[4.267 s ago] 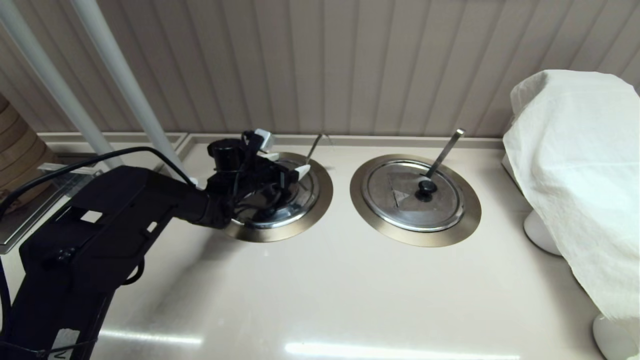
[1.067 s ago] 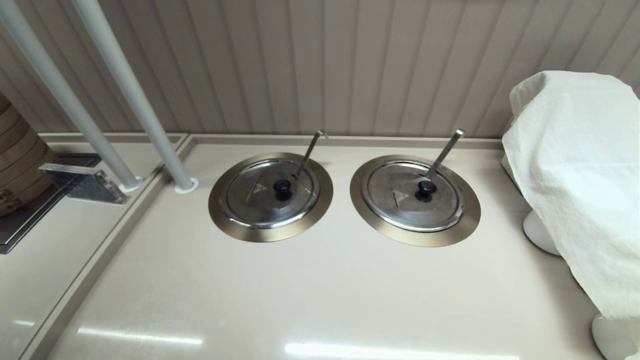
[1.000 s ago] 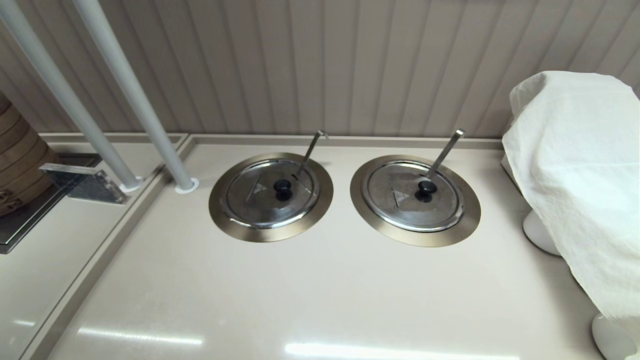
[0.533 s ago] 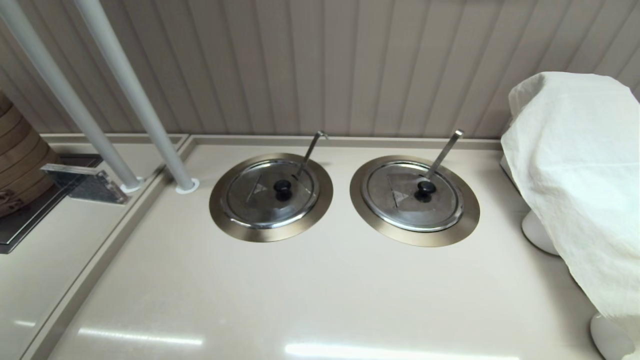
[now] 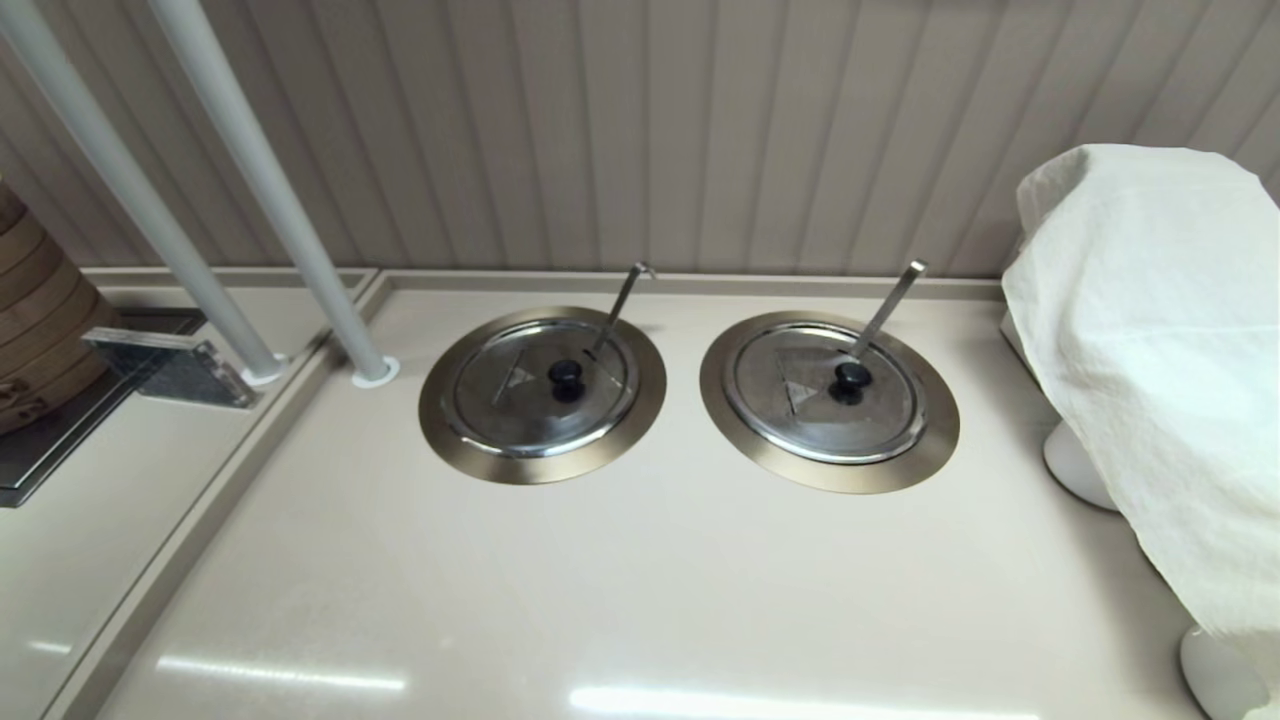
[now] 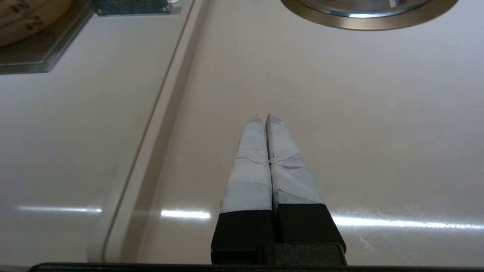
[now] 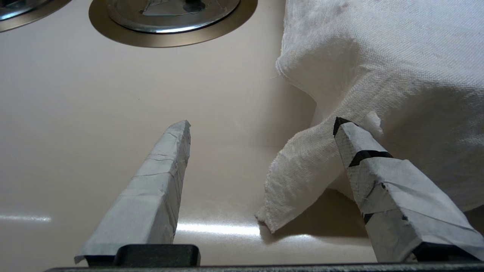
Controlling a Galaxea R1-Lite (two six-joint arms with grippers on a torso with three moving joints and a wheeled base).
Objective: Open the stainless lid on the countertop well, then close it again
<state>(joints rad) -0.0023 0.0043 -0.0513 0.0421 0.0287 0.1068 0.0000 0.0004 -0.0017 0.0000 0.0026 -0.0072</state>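
Observation:
The stainless lid [image 5: 500, 400] lies flat and closed in the countertop well, whose bronze-grey ring [image 5: 542, 471] sits left of centre in the head view. Its black knob [image 5: 566, 375] is at the centre, and the thin hook-tipped ladle handle [image 5: 620, 305] sticks out at the back. Neither arm shows in the head view. In the left wrist view my left gripper [image 6: 262, 116] is shut with nothing in it, low over bare counter, with the ring's near edge [image 6: 340, 20] well ahead. My right gripper [image 7: 261, 122] stands open and empty beside the white cloth.
The twin lid [image 5: 800, 420] with the flat-tipped handle [image 5: 885, 305] sits to the right. A white cloth [image 5: 1150, 350] covers something at the right edge, and its corner [image 7: 302, 181] hangs between my right fingers. Two grey poles [image 5: 270, 190] and bamboo steamers [image 5: 35, 320] stand at the left.
About four seconds ago my left arm was over the lid; it has since drawn back out of the head view. Over the last second nothing in the head view has visibly moved.

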